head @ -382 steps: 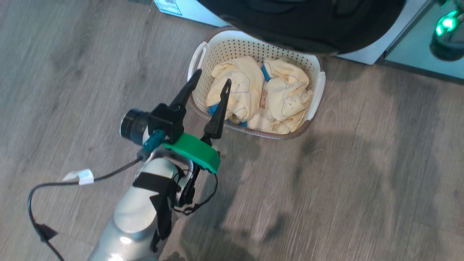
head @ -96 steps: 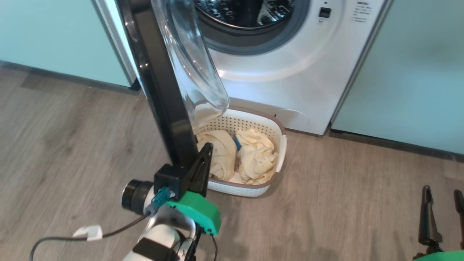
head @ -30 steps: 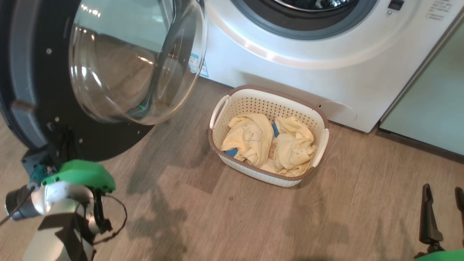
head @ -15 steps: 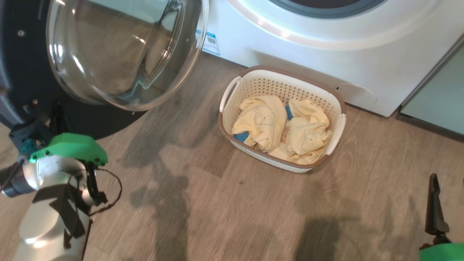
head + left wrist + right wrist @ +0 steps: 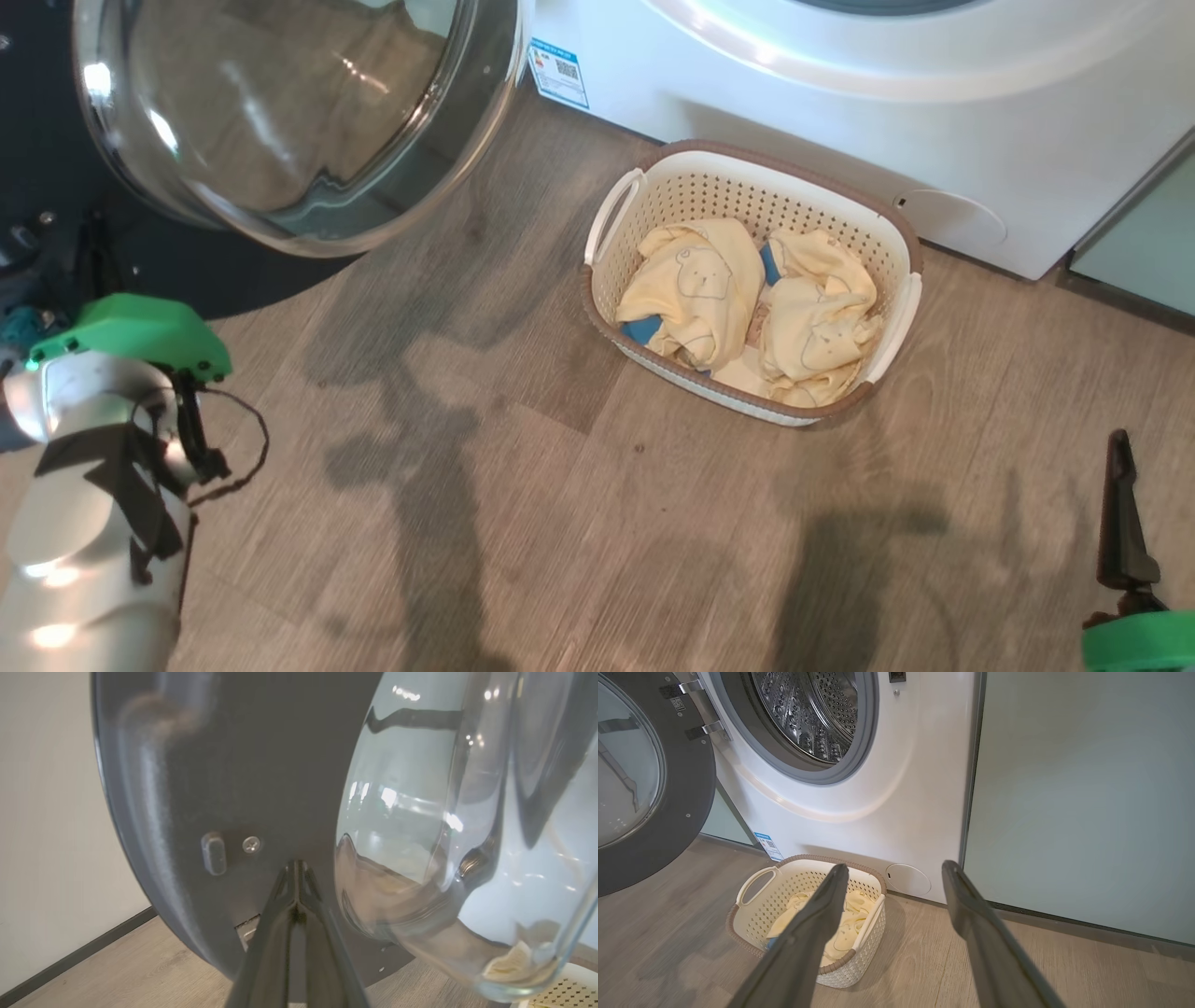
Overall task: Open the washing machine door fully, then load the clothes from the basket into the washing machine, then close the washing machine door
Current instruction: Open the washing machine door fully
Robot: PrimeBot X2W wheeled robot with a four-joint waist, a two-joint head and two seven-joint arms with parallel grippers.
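Note:
The washing machine door (image 5: 56, 187) stands swung wide at the left, its clear glass bowl (image 5: 289, 121) bulging toward the floor. My left gripper (image 5: 295, 865) is shut with nothing in it, its tips close against the door's dark inner face (image 5: 233, 765). The cream basket (image 5: 728, 154) sits on the floor in front of the white washing machine (image 5: 794, 93), with the pale yellow clothes (image 5: 700, 289) inside. Above it the steel drum (image 5: 808, 714) is open. My right gripper (image 5: 893, 870) hangs open and empty, to the right of the basket (image 5: 752, 891) and well short of it.
A mint-green cabinet panel (image 5: 1087, 788) adjoins the machine on the right. A white wall with a dark skirting (image 5: 46, 812) lies beyond the door. Bare wood floor (image 5: 560, 523) spreads between my arms. A blue-white sticker (image 5: 558, 73) marks the machine's lower corner.
The head camera has tilted down, so basket and machine sit higher and further right. The door, edge-on three seconds ago, now stands wide, and my left arm has gone left with it.

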